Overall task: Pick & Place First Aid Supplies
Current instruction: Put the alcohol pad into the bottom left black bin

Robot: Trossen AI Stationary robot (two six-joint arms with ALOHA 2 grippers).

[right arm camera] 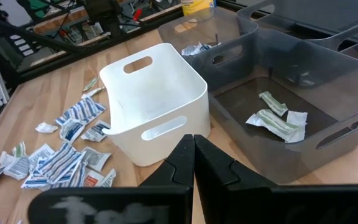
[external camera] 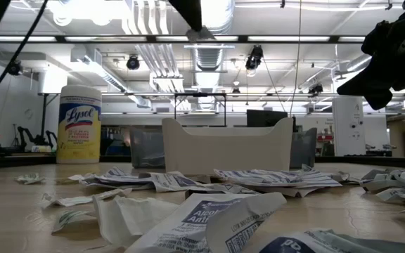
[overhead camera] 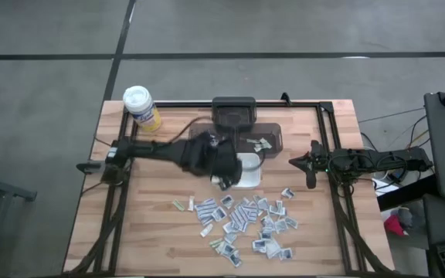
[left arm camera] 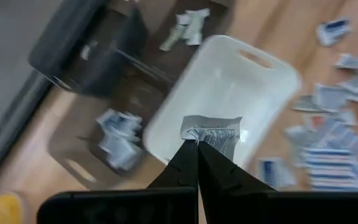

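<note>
Flat white packet [left arm camera: 211, 132], bluish print.

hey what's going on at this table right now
The left gripper is shut on a small white sealed packet with bluish print, held above the white rectangular plastic tray. Two smoky grey translucent bins beside the tray already hold a few packets. Most of the flat white and grey packets lie scattered on the wooden table. The right gripper waits, shut, at the table's right side.
</note>
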